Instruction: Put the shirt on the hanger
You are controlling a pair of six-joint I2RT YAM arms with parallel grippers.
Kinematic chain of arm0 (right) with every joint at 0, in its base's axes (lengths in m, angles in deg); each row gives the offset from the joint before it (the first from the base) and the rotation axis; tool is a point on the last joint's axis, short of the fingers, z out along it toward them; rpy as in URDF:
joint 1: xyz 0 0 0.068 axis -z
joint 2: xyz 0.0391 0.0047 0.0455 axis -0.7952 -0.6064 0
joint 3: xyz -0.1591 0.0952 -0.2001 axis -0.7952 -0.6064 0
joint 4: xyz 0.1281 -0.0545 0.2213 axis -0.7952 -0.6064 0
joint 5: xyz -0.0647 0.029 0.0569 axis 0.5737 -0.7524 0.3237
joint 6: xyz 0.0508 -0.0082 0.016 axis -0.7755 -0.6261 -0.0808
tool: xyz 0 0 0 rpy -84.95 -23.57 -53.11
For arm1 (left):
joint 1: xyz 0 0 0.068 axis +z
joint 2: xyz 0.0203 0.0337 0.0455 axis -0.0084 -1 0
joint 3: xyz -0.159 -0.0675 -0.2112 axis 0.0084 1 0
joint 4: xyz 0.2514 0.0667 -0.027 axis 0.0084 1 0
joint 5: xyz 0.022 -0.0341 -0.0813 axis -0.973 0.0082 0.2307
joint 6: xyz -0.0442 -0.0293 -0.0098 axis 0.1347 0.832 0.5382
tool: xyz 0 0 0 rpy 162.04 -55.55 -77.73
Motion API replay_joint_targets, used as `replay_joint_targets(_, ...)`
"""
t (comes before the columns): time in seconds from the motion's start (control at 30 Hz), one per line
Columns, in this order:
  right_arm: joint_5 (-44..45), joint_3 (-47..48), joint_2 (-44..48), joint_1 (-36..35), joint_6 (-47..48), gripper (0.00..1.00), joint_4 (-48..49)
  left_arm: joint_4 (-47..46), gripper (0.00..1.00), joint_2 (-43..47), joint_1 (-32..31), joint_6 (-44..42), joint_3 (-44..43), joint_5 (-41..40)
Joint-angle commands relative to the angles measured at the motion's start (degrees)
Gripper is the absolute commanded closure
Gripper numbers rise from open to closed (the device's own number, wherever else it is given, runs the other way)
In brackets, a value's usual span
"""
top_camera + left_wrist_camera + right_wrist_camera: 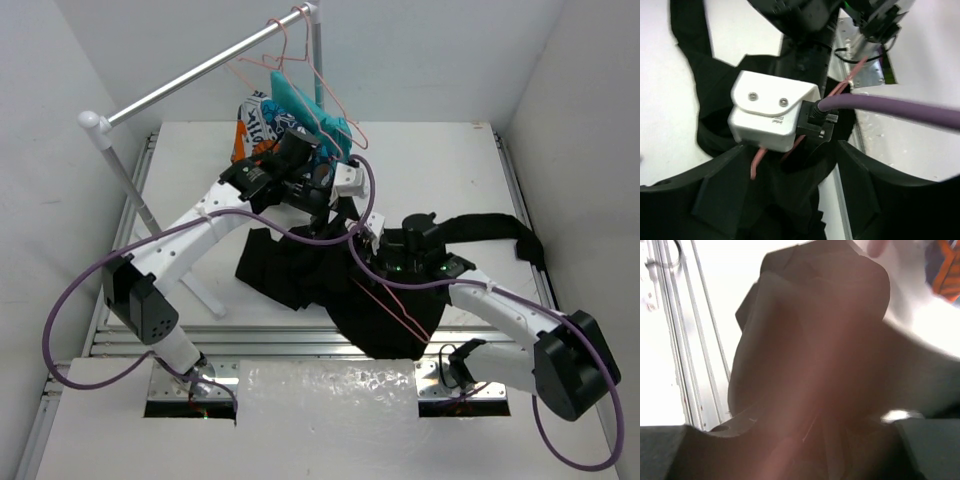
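**While both grippers (pixel 345 225) stand spread, shirt and hanger lie mid-table**

The black shirt (pixel 300 275) is heaped at the middle of the table (pixel 440 160), one sleeve trailing right. The pink hanger (pixel 398 305) crosses its near right part. The left gripper (pixel 789 155), jaws apart, faces the right wrist's camera (pixel 771 115). The right gripper (pixel 790 440), jaws apart, is close over blurred fabric.

Right wrist: I see the shirt (pixel 805 315) filling most of frame, dark, out of focus. A pink blur (pixel 800 405) runs down its middle. Right gripper (pixel 790 435) fingers (pixel 665 455) sit at both lower corners, well apart. Metal rails (pixel 670 340) left; patterned garment (pixel 945 270) top right.
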Motion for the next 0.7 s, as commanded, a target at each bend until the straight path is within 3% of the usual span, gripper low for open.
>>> replay_joint_targets(0.0,-0.8,-3.1,-0.4,0.3,-0.4,1.0,6.2,-2.2,0.33,4.2,-0.4,-0.4,0.7,-5.2)
replay_joint_targets(0.13,-1.8,-4.8,-1.1,0.3,0.3,1.0,7.6,-4.7,0.29,5.2,0.2,-2.3,6.9,-13.3)
replay_joint_targets(0.33,-3.3,-4.1,-3.2,0.3,1.0,1.0,7.5,-2.2,0.25,6.1,4.8,-13.1,11.0,-7.1)
replay_joint_targets(0.5,-4.4,-3.7,-4.3,0.3,2.3,1.0,6.3,0.3,0.2,6.0,9.7,-29.2,16.4,-5.9)
replay_joint_targets(0.57,-4.9,-3.6,-4.1,0.3,2.5,1.0,6.2,2.2,0.11,5.8,11.5,-35.1,19.5,-4.8)
replay_joint_targets(0.6,-5.1,-3.4,-4.0,0.3,2.5,1.0,6.0,3.8,0.04,5.8,11.6,-43.7,20.7,-4.7)
replay_joint_targets(0.67,-5.4,-3.1,-3.7,0.3,2.4,1.0,5.6,7.4,0.01,6.4,11.5,-51.4,25.3,-4.3)
